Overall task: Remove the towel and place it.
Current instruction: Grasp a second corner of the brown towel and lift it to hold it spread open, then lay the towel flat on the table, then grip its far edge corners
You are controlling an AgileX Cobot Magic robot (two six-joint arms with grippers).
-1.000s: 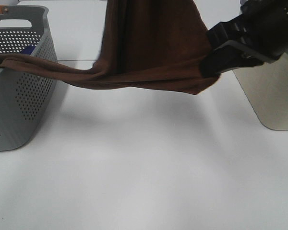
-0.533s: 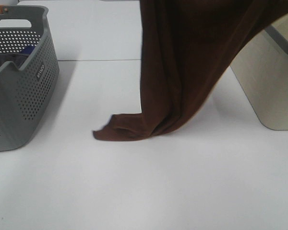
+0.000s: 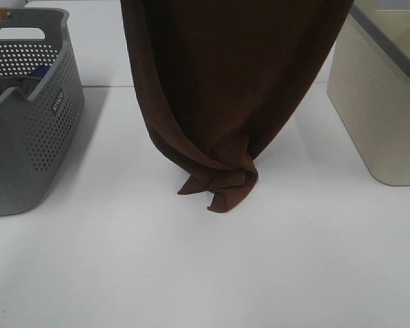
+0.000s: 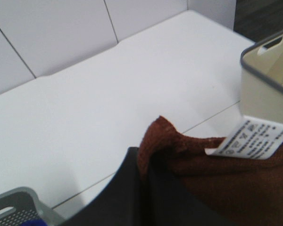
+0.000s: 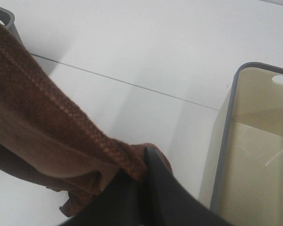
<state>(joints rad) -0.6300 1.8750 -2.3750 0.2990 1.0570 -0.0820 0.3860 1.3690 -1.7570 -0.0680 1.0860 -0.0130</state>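
Change since earlier frames: the towel (image 3: 225,89) has left the grey basket (image 3: 48,137) entirely; its trailing end, a moment ago dragged out flat to the left on the table (image 3: 191,287), is now gathered under the hanging cloth.

Item, towel: dark brown; hangs from above the exterior view as a broad curtain, narrowing to a crumpled tip that touches the table between the grey basket and the beige bin (image 3: 383,102), apart from both; white tag (image 4: 250,139) shows at the upper corner.

Item, left gripper (image 4: 144,174): closed on a top corner of the towel, just beside the tag.

Item, right gripper (image 5: 139,183): closed on the hemmed edge at another high point; beige bin close beside it.

Item, grey basket: holds bluish fabric (image 3: 37,72); no brown cloth remains in it.

Step in hand, as judged: removal done; carrying phase, placing not yet begun.

Next move, as judged: keep both pinches firm; bring the cloth over its resting place and lower it so the tip does not drag or fold under; where that place is, the frames do not say.
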